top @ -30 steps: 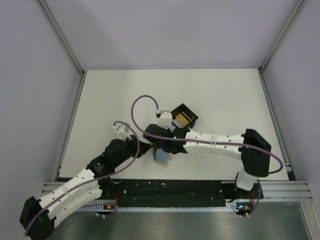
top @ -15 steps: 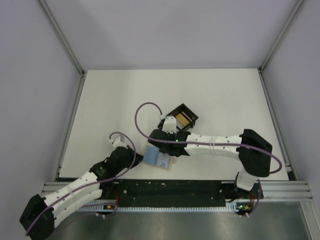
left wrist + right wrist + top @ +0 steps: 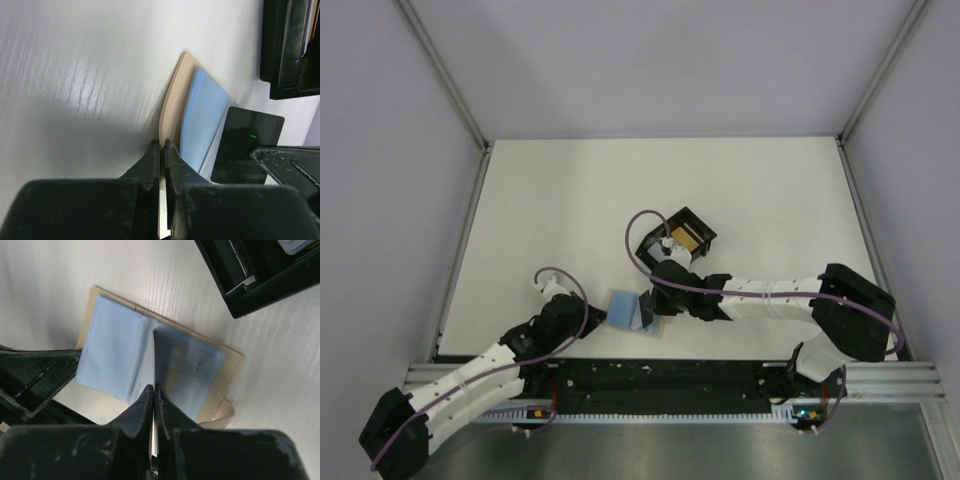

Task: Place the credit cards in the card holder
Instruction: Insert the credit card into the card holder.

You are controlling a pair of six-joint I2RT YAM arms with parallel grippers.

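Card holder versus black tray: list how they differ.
The card holder is flat, tan, lying open with light blue pockets; the black tray is a walled box. The left gripper pinches the card holder's edge; no gripper holds the black tray. The card holder lies nearer the table's front edge than the black tray. Both rest on it.

Black square tray (image 3: pixel 703 224) on white table (image 3: pixel 560 200); aluminium rail (image 3: pixel 880 380) at near edge.
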